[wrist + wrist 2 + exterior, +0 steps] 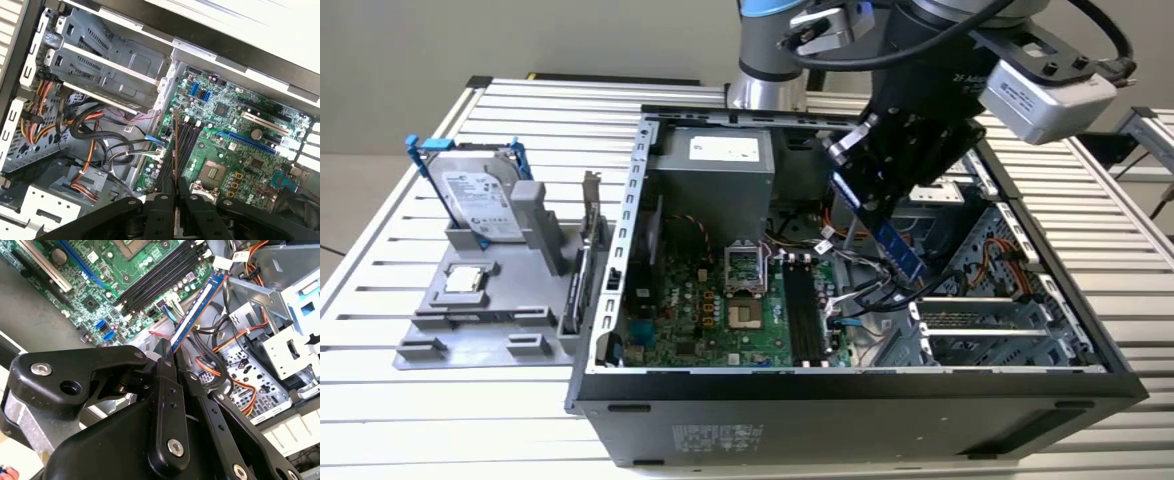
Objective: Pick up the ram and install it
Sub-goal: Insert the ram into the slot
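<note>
My gripper (873,205) is shut on the ram (897,248), a long narrow blue circuit-board stick that hangs tilted inside the open computer case (854,395). In the exterior view the stick's lower end hovers above the cables, just to the right of the black memory slots (803,315) on the green motherboard (707,310). The second wrist view shows the ram (197,307) reaching out from between the fingers (165,360), beside the slots (160,277). Seen edge-on in the first wrist view, the ram (175,150) runs along the slots (189,142) from the gripper (175,189).
At the exterior view's left, a grey tray (480,335) carries a silver hard drive in a blue frame (476,200) and a square silver chip (464,282). Inside the case are the power supply (714,165), a metal drive cage (1014,290) and loose cables (854,290).
</note>
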{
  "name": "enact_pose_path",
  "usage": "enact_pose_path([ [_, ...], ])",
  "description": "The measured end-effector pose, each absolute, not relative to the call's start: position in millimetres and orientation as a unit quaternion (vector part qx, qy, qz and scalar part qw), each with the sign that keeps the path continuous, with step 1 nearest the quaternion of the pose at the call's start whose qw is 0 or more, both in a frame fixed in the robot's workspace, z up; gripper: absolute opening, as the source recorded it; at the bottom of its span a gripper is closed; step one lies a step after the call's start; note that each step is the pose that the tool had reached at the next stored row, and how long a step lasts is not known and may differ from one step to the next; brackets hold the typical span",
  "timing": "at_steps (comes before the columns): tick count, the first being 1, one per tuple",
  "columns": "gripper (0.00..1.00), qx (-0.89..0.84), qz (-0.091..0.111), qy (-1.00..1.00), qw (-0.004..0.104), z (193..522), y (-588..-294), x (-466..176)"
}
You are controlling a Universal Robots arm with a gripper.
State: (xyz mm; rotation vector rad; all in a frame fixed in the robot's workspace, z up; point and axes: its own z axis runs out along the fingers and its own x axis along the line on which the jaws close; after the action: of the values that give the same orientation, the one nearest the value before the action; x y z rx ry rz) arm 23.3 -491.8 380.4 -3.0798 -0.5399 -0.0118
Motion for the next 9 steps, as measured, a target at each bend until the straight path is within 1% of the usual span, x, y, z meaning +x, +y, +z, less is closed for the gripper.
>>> enact_pose_path([
  [9,0.0,-0.992,-0.004,-0.127,0.007,380.4,-491.9,23.3],
])
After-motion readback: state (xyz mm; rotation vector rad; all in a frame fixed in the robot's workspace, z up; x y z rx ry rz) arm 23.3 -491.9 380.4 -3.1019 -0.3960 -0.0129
